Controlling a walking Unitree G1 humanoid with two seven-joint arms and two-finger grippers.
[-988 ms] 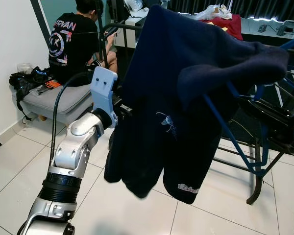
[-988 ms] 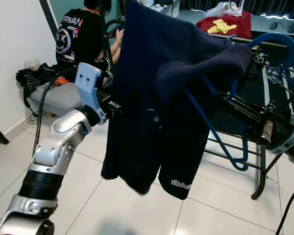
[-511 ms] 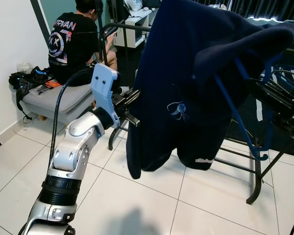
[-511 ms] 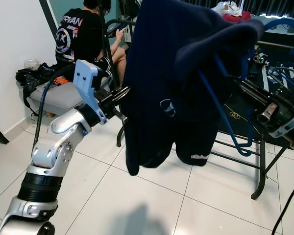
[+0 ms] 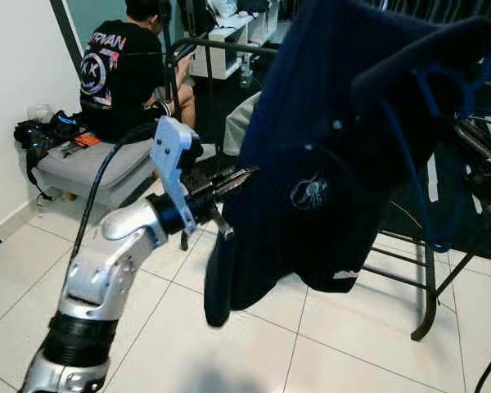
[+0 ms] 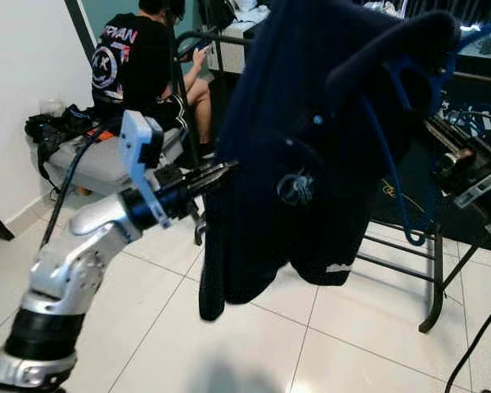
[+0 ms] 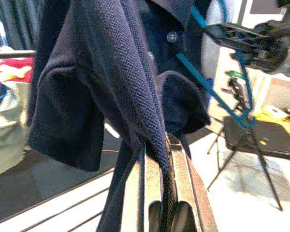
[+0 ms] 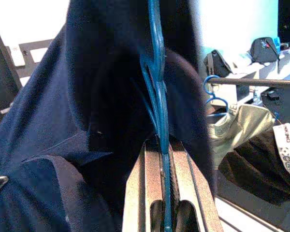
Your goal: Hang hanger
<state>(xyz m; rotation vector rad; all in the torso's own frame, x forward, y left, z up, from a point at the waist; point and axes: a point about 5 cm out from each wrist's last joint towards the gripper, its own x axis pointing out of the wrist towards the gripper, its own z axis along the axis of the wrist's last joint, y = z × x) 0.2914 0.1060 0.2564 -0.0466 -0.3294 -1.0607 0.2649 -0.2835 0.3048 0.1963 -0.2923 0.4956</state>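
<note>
Two grippers held the load: the left gripper (image 7: 157, 145) pinched the navy shirt's (image 5: 327, 155) edge at nine o'clock. The right gripper (image 8: 165, 145) clamped the blue hanger (image 8: 154, 72), apparently at three o'clock.

Domestic interior, consistent with a bedroom or laundry area of a home. White tiled floor (image 5: 229, 344) and plain white wall (image 5: 20, 57). A person in a black printed T-shirt (image 5: 119, 65) sits on a low grey cushioned seat (image 5: 98, 168), with dark bags (image 5: 45, 131) beside it. A black metal clothes rack (image 5: 430, 270) stands on the tiles. Garments on blue hangers hang from a rail (image 8: 251, 81), seen from the right wrist.
</note>
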